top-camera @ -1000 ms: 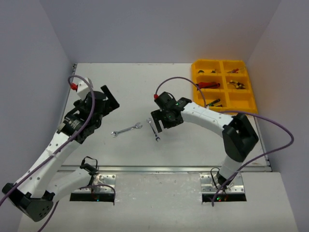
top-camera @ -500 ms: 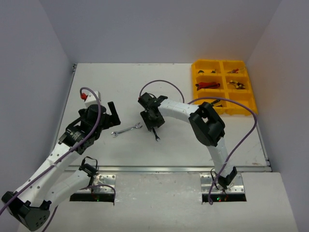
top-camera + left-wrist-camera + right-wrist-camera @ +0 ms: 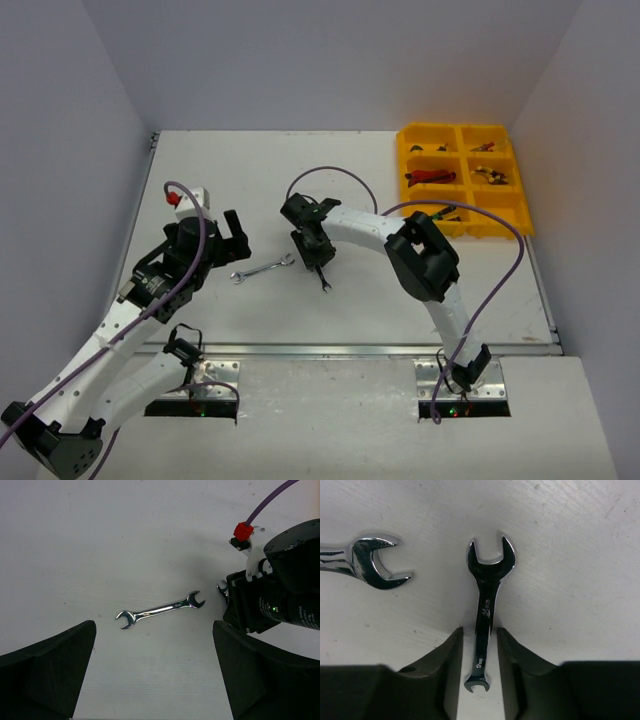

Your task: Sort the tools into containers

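Note:
Two silver wrenches lie mid-table. The longer wrench [image 3: 262, 270] [image 3: 160, 610] lies alone, with my left gripper [image 3: 225, 235] [image 3: 153, 630] wide open above and just left of it. My right gripper [image 3: 313, 250] [image 3: 479, 632] is down over the short wrench [image 3: 325, 284] [image 3: 487, 605]. Its fingers [image 3: 445, 670] stand on either side of the shaft, with a thin gap on each side. The short wrench's far head sits close to the longer wrench's head [image 3: 375, 562]. The yellow tray [image 3: 455, 126] of containers stands at the far right, with red-handled cutters [image 3: 430, 177] and other small tools in it.
The right arm's wrist [image 3: 270, 600] fills the right side of the left wrist view, close to the longer wrench. Purple cables loop above both arms. Grey walls close the table in at the back and sides.
My right gripper moved left and came down over the short wrench, its jaws narrowing around the shaft. The left arm drew slightly toward the longer wrench and stayed open.

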`<state>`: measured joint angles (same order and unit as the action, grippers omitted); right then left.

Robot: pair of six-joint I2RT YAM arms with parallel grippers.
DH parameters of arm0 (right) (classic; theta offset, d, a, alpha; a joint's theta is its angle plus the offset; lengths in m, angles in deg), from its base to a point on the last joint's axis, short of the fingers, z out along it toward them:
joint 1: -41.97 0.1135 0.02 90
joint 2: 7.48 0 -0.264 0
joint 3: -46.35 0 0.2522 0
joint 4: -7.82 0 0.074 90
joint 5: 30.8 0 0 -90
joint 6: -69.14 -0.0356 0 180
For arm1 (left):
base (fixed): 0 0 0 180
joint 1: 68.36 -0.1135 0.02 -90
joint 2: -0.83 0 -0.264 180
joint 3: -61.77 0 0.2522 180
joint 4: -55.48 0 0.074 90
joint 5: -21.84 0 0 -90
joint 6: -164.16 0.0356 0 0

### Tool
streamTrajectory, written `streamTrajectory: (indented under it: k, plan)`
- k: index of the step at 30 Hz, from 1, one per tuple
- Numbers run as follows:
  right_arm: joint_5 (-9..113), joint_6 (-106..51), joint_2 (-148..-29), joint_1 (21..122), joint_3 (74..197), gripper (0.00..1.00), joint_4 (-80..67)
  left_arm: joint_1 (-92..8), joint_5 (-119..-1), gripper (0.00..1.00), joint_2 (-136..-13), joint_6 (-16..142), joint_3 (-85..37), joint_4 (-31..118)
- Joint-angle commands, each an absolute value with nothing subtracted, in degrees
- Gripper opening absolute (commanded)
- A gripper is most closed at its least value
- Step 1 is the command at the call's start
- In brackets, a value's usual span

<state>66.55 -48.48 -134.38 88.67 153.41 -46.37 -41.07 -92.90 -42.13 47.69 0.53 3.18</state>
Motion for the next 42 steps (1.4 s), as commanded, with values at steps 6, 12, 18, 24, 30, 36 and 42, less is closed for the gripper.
streamTrajectory:
  k: [6, 12, 18, 24, 30, 36, 42]
  plan:
    - [65.8, -48.3, -138.1, 88.6, 152.4, 0.11, -50.2, -41.1, -92.1, 1.00, -40.7, 48.8, 0.8, 5.7]
    - [68.2, -47.7, -132.3, 88.6, 151.8, 0.00, -50.4, -41.1, -92.0, 1.00, -40.3, 48.8, 0.9, 5.9]
    - [69.8, -47.5, -124.5, 86.1, 148.4, 0.00, -49.6, -41.1, -91.7, 1.00, -39.9, 48.9, 0.9, 6.0]
    - [69.5, -47.8, -116.0, 80.5, 142.9, 0.00, -48.0, -41.1, -91.3, 1.00, -39.8, 49.0, 1.0, 6.1]
    - [68.3, -46.2, -106.1, 65.6, 140.4, 0.00, -47.5, -41.1, -91.3, 1.00, -39.6, 49.0, 1.0, 6.2]
    - [71.0, -48.6, -101.8, 46.3, 142.7, 0.00, -47.2, -41.1, -91.5, 1.00, -39.1, 48.9, 1.0, 6.0]
    - [77.6, -54.1, -104.3, 32.2, 147.2, 0.00, -43.5, -41.1, -92.1, 1.00, -38.6, 48.5, 0.9, 5.6]
